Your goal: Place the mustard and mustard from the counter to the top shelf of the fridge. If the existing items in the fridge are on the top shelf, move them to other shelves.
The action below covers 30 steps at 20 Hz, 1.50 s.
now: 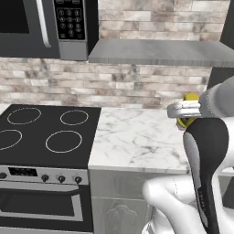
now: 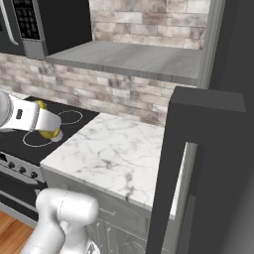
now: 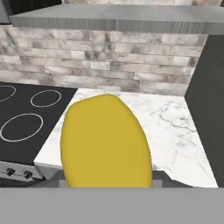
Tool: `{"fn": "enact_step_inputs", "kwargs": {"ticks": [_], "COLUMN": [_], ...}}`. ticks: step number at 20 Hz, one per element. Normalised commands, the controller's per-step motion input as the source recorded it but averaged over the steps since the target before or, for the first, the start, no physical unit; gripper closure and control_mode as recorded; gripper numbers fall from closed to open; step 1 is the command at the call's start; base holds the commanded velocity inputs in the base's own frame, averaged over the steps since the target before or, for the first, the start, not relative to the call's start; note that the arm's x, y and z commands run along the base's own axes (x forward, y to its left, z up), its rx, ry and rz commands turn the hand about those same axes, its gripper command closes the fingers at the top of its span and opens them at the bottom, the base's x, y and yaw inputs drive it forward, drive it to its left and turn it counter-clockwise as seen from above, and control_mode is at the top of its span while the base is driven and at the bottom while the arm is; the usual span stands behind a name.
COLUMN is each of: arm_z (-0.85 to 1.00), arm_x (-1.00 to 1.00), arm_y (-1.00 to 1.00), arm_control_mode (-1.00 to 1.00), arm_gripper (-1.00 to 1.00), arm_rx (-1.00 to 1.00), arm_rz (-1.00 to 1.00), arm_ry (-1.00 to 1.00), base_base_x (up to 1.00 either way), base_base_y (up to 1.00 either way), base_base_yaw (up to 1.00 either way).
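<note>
The claw (image 3: 107, 186) was clenched on a yellow mustard bottle (image 3: 106, 142), which rose from it into the middle of the hand view, its long axis running across the claw's line of sight. The bottle was clear of the marble surface (image 1: 137, 137), carried above it. The fridge (image 2: 203, 163) stood to the right of the surface. The forearm was held about level, hand pointing toward the brick wall (image 1: 114, 82).

Yellow mustard bottle (image 3: 106, 142) above counter (image 3: 175, 127)
</note>
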Motion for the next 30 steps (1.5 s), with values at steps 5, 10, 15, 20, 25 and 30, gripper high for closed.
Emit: {"fn": "enact_step_inputs", "kwargs": {"ticks": [5, 10, 15, 20, 25, 30], "arm_z": [0.00, 0.00, 0.00, 0.00, 0.00, 0.00], "arm_x": [0.00, 0.00, -0.17, 0.00, 0.00, 0.00], "arm_y": [-0.18, 0.00, 0.00, 0.00, 0.00, 0.00], "arm_control_mode": [-1.00, -1.00, 1.00, 1.00, 1.00, 1.00], "arm_gripper": [1.00, 1.00, 1.00, 1.00, 1.00, 1.00], "arm_rx": [0.26, 0.00, 0.00, 0.00, 0.00, 0.00], "arm_rz": [0.00, 0.00, 0.00, 0.00, 0.00, 0.00], "arm_ry": [0.08, 0.00, 0.00, 0.00, 0.00, 0.00], "base_base_x": [0.00, 0.00, -0.33, -1.00, -1.00, -1.00], "base_base_y": [0.00, 0.00, 0.00, 0.00, -0.25, -0.83], "base_base_yaw": [0.00, 0.00, 0.00, 0.00, -0.07, -0.24]}}
